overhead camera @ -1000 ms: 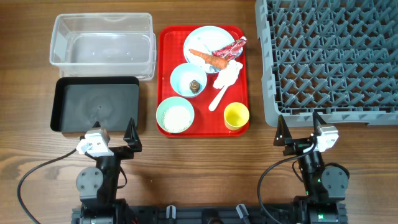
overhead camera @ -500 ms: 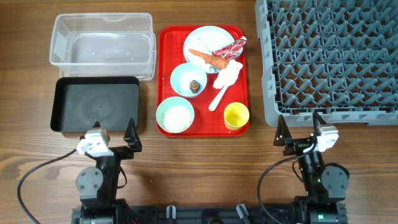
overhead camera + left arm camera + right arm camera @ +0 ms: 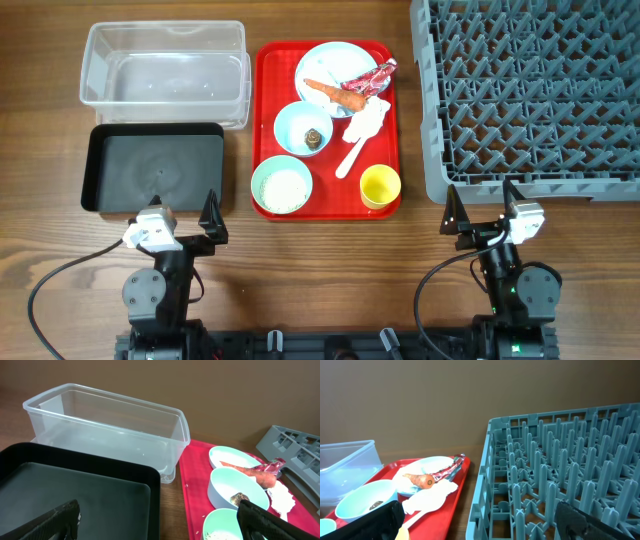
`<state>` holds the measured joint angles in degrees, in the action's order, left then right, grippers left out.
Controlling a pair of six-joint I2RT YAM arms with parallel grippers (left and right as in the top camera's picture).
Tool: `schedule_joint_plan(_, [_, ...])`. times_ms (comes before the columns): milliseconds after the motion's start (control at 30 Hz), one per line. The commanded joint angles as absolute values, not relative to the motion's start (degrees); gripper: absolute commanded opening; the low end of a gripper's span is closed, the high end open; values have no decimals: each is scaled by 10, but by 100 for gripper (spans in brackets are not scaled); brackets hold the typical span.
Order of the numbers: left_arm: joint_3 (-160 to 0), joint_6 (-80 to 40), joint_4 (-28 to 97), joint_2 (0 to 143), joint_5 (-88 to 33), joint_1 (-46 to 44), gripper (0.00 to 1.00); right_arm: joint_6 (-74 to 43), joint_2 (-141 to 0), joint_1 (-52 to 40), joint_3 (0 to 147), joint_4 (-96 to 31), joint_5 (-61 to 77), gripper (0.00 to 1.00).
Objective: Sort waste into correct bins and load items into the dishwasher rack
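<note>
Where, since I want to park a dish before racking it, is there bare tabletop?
Widest: bare table bounded by the red tray, the left gripper and the right gripper. Only a narrow strip separates red tray from dishwasher rack. The black tray and clear tub hold nothing. The red tray itself is crowded.

Likely a robotics lab: bare wooden table [image 3: 330,265], plain brown wall [image 3: 210,390], two cabled robot arms [image 3: 160,285].

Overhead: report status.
Left gripper and right gripper at front edge, jaws open. Waste and dishes all on red tray. Nothing blocking black tray or clear tub.
</note>
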<state>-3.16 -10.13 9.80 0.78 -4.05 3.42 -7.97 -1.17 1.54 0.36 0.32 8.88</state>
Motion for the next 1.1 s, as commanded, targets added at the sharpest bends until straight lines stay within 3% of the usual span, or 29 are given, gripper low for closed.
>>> schedule_joint_plan(0, [-28, -92, 97, 4, -31, 32, 100, -89, -9, 13, 3, 9, 78, 100])
schedule_joint_plan(267, [-32, -96, 37, 4, -48, 32, 100, -90, -9, 13, 3, 154, 23, 100])
schedule_joint_plan(567, [-136, -96, 53, 58, -48, 32, 100, -43, -55, 13, 96, 162, 76, 100])
schedule_joint_plan(833, [-346, -94, 169, 292, -48, 32, 100, -27, -302, 13, 303, 150, 112, 100])
schedule_joint_plan(1067, [-563, -94, 332, 484, -51, 32, 100, 16, -489, 13, 494, 50, 182, 100])
